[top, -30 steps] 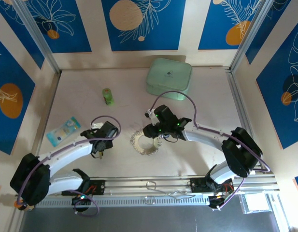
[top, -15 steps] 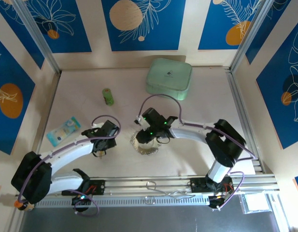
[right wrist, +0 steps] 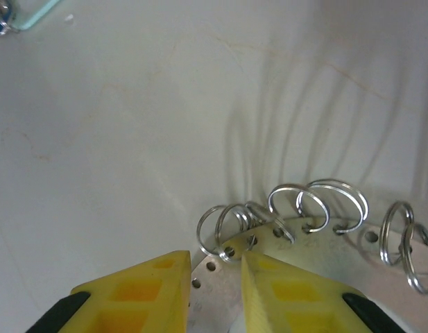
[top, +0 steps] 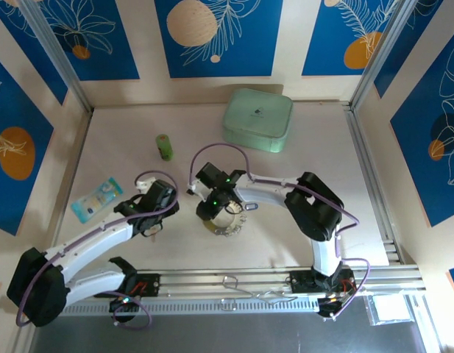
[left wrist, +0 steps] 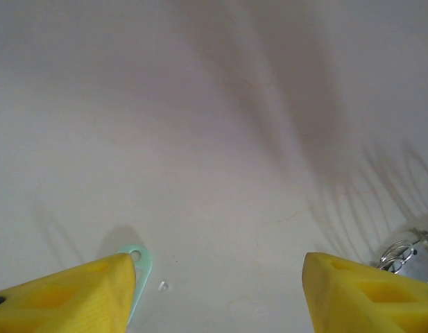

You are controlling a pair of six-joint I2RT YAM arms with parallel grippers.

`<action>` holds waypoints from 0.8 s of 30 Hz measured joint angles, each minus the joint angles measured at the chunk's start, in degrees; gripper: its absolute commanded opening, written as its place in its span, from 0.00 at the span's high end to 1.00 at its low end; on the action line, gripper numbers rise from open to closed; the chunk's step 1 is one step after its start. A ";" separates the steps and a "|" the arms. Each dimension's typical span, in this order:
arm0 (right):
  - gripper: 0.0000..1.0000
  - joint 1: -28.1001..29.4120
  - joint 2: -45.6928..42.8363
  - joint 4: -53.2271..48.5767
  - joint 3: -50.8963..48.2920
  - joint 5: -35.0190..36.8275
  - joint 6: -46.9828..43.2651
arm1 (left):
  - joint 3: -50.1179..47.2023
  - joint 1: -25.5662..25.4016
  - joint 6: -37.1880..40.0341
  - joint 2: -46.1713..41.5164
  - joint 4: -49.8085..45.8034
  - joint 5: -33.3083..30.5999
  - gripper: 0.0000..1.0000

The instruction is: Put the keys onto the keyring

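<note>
The keyring (right wrist: 318,251) is a flat, silvery band pierced with small holes. It lies flat on the desk (right wrist: 116,118), and thin wire loops (right wrist: 252,211) stand upright along its rim. Well apart from it, a pale mint-green key (left wrist: 139,274) with a holed head lies flat.

The keyring (right wrist: 312,241) is shiny polished metal; the table (right wrist: 130,104) is smooth and matt.

Right tool (top: 214,209) hovers over the keyring's (top: 229,226) left edge.
</note>
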 measured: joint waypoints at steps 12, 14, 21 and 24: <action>0.78 1.22 3.98 -3.30 3.80 4.57 -2.78 | -2.27 0.00 -1.49 -2.97 0.98 -1.86 0.36; 0.80 1.31 4.20 -3.32 3.91 5.44 -2.95 | -2.29 0.00 -1.51 -2.97 1.16 -1.88 0.36; 0.98 1.73 4.92 -3.78 4.92 7.10 -3.96 | -2.29 0.00 -1.51 -3.43 1.40 -2.27 0.36; 1.00 1.77 4.79 -3.56 4.92 7.04 -4.02 | -2.34 0.00 -1.42 -3.82 1.46 -2.27 0.37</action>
